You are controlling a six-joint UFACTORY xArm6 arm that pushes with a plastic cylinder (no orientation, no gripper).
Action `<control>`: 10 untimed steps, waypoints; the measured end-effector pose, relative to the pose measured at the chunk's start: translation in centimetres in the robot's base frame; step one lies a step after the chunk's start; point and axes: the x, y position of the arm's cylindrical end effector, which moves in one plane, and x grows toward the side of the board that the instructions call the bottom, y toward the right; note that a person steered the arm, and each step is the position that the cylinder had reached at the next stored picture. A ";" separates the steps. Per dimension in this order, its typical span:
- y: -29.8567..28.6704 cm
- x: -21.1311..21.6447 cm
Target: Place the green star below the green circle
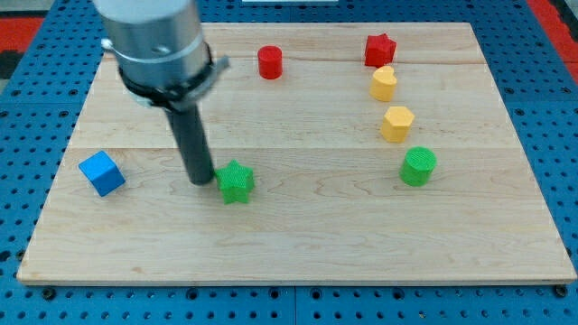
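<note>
The green star (236,182) lies on the wooden board (298,244), left of the middle. The green circle (418,167) stands at the view's right, about level with the star and far from it. My tip (200,181) rests on the board right at the star's left side, touching it or nearly so. The dark rod rises from there to the grey arm body at the view's top left.
A blue cube (101,173) lies near the left edge. A red cylinder (270,62) is at the top middle. A red star (380,50) and two yellow blocks (384,83) (396,124) form a column above the green circle.
</note>
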 end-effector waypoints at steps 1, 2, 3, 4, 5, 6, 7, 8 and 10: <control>5.9 3.4; 12.1 3.9; 5.7 3.6; 8.4 2.5; 10.5 1.2; 10.5 -1.2; 10.3 -2.4; 12.5 -1.4; 18.7 0.8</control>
